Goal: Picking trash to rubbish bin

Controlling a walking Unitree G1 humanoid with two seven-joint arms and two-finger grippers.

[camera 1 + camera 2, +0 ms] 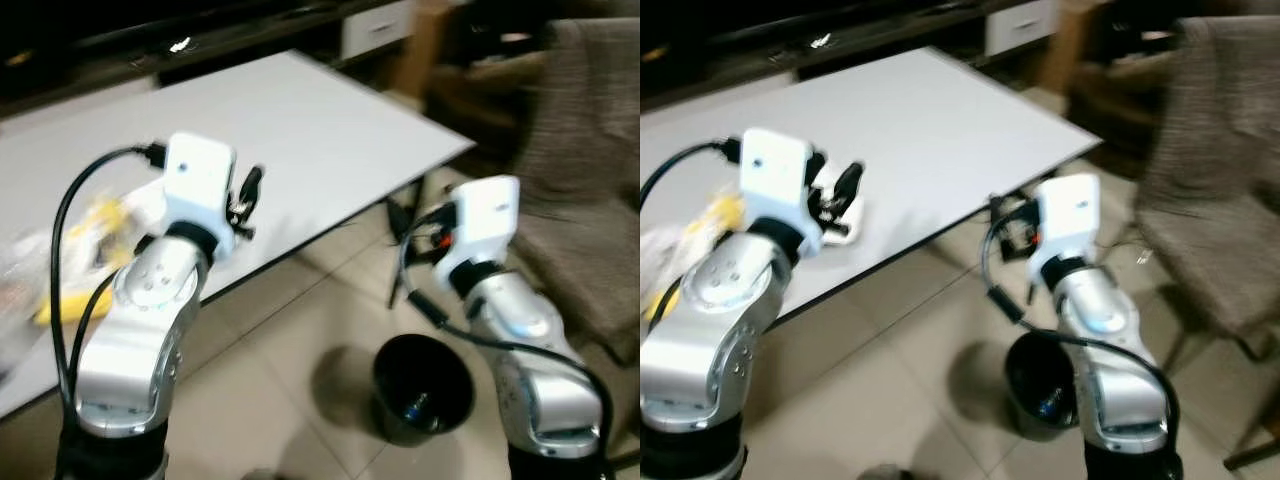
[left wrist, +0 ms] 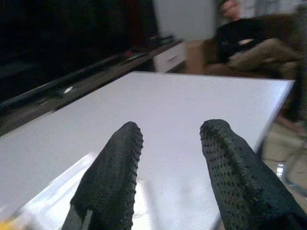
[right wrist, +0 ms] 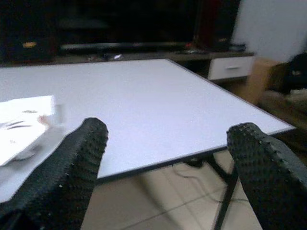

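A black rubbish bin (image 1: 441,372) stands on the tiled floor between my arms, with a small bluish item inside. On the white table (image 1: 330,130) lie a crumpled yellow and clear plastic wrapper (image 1: 85,250) at the left edge and a white paper scrap (image 1: 847,217). My left gripper (image 2: 172,129) hovers over the table just beyond the paper scrap, open with nothing between its fingers (image 1: 250,185). My right gripper (image 3: 169,129) is held off the table's near edge above the floor, open wide and empty. The paper scrap (image 3: 24,124) lies to its side.
A brown fabric chair (image 1: 585,160) stands to the right of the bin. A dark TV stand with a white drawer (image 1: 375,30) runs behind the table. A seated person (image 2: 240,28) is in the far background. Cables (image 1: 405,215) hang by the table leg.
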